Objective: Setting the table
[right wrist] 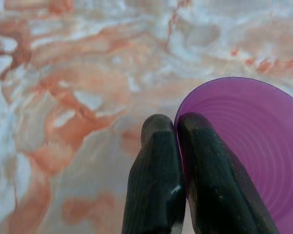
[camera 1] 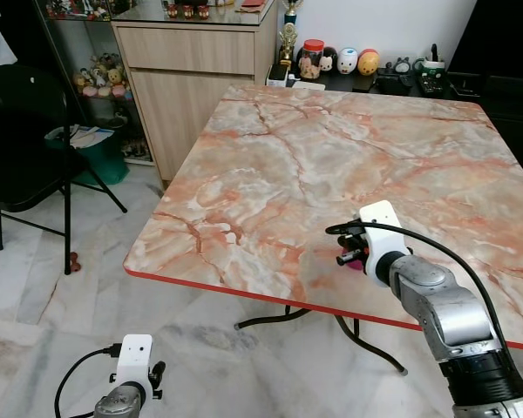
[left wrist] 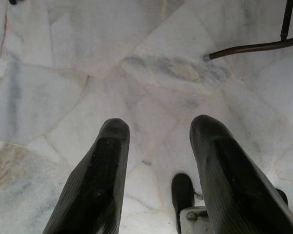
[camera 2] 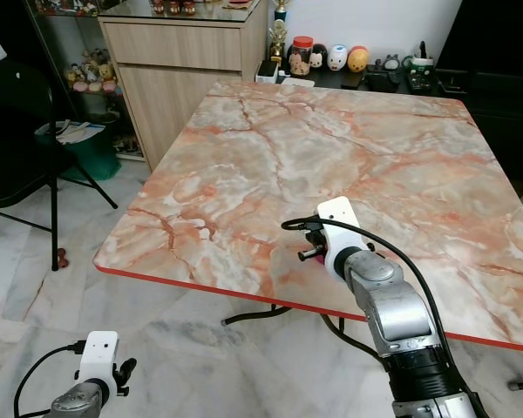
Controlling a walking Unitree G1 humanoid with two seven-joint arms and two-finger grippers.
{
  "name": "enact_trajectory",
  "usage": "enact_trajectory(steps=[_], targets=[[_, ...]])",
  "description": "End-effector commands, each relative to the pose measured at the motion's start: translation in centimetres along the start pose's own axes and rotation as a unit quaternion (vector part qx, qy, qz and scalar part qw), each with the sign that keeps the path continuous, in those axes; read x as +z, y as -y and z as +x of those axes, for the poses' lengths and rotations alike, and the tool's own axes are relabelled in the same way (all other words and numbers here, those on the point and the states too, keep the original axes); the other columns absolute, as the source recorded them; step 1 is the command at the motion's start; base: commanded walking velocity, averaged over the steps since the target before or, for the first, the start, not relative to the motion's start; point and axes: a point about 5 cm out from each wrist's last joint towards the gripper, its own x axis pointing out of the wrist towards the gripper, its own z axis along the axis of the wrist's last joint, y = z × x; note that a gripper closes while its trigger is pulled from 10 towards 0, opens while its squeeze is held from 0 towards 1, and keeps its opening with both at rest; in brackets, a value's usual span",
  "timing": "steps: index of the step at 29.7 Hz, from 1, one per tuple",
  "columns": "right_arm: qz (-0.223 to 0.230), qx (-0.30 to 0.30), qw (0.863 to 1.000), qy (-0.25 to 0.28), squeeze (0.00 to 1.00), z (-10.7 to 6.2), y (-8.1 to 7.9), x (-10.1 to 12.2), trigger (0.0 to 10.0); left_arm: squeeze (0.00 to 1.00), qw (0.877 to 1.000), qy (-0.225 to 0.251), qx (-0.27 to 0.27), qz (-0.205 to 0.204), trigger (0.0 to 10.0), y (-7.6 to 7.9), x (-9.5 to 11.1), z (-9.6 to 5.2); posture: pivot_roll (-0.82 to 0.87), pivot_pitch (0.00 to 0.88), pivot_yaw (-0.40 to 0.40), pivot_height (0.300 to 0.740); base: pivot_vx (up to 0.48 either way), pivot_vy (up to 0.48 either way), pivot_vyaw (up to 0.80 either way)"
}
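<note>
My right gripper (right wrist: pixel 176 124) is shut on the rim of a purple plastic cup (right wrist: pixel 244 146), one finger on each side of its edge. It holds the cup just over the marble table (camera 1: pixel 331 157), near the front edge on the right; from the head the gripper (camera 1: pixel 349 254) hides most of the cup, and a bit of magenta (camera 1: pixel 356 263) shows under it. My left gripper (left wrist: pixel 156 131) hangs low over the floor to the left of the table, open with nothing between its fingers.
A black folding chair (camera 1: pixel 26 148) stands at the left. Behind the table are a wooden cabinet (camera 1: pixel 192 78) and a dark shelf with figurines and jars (camera 1: pixel 349 61). The table's metal legs (camera 1: pixel 279 318) spread on the marble floor.
</note>
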Motion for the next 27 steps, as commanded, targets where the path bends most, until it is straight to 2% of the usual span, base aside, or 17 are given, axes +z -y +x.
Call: enact_trajectory(steps=[1, 2, 3, 8, 10, 12, 13, 15, 18, 20, 24, 27], targets=[[0.009, -0.026, 0.999, 0.045, 0.0, -0.4, 0.7, 1.4, 8.8, 0.0, 1.0, -0.014, 0.003, 0.009, 10.0, -0.1, -0.6, -0.1, 0.0, 0.0, -0.016, 0.74, 0.0, 0.0, 0.0], [0.01, -0.03, 0.998, 0.051, 0.0, -0.4, 0.7, 1.5, 8.8, 0.0, 1.0, -0.015, 0.003, 0.009, 10.0, -0.1, -0.6, -0.1, 0.0, 0.0, -0.015, 0.74, 0.0, 0.0, 0.0], [0.016, -0.04, 0.997, 0.07, 0.0, -0.6, 0.8, 1.8, 10.0, 0.0, 1.0, -0.014, 0.002, 0.009, 10.0, 0.0, -0.6, -0.1, 0.0, 0.0, -0.015, 0.74, 0.0, 0.0, 0.0], [0.023, -0.076, 0.989, 0.126, 0.0, -1.5, 1.0, 2.6, 10.0, 0.0, 1.0, -0.015, -0.001, 0.009, 10.0, 0.1, -0.7, -0.2, -0.01, 0.0, -0.013, 0.74, 0.0, 0.0, 0.0], [0.005, -0.08, 0.982, 0.17, 0.0, -2.2, 0.6, 3.2, 10.0, 0.0, 1.0, -0.014, -0.002, 0.009, 10.0, 0.1, -0.8, -0.2, -0.01, 0.0, -0.012, 0.74, 0.0, 0.0, 0.0], [0.009, -0.079, 0.975, 0.207, 0.0, -2.8, 0.1, 3.5, 10.0, 0.0, 1.0, -0.014, -0.003, 0.011, 10.0, 0.1, -0.9, -0.2, -0.01, 0.0, -0.012, 0.74, 0.0, 0.0, 0.0], [0.009, -0.079, 0.975, 0.207, 0.0, -2.8, 0.1, 3.5, 10.0, 0.0, 1.0, -0.014, -0.003, 0.011, 10.0, 0.1, -0.9, -0.2, -0.01, 0.0, -0.012, 0.74, 0.0, 0.0, 0.0], [0.014, -0.084, 0.961, 0.264, 0.0, -3.8, -0.6, 3.8, 10.0, 0.0, 1.0, -0.016, -0.005, 0.014, 10.0, 0.2, -1.0, -0.2, -0.01, 0.0, -0.008, 0.74, 0.0, 0.0, 0.0], [-0.004, -0.109, 0.946, 0.306, 0.0, -5.1, -1.1, 3.4, 10.0, 0.0, 1.0, -0.019, -0.008, 0.018, 10.0, 0.2, -1.2, -0.3, -0.01, 0.0, -0.006, 0.74, 0.0, 0.0, 0.0], [-0.014, -0.127, 0.941, 0.312, 0.0, -5.5, -1.0, 2.8, 10.0, 0.0, 0.999, -0.024, -0.011, 0.026, 10.0, 0.3, -1.5, -0.4, -0.02, 0.0, 0.001, 0.74, 0.0, 0.0, 0.0], [0.009, -0.149, 0.934, 0.323, 0.0, -6.2, -0.8, 1.4, 10.0, 0.0, 0.998, -0.038, -0.017, 0.042, 10.0, 0.2, -2.4, -0.7, -0.01, 0.0, 0.001, 0.74, 0.0, 0.0, 0.0], [0.016, -0.151, 0.929, 0.338, 0.0, -6.5, -0.9, 1.3, 10.0, 0.0, 0.998, -0.039, -0.015, 0.046, 10.0, 0.0, -2.5, -0.7, 0.0, 0.0, 0.0, 0.74, 0.0, 0.0, 0.0]])
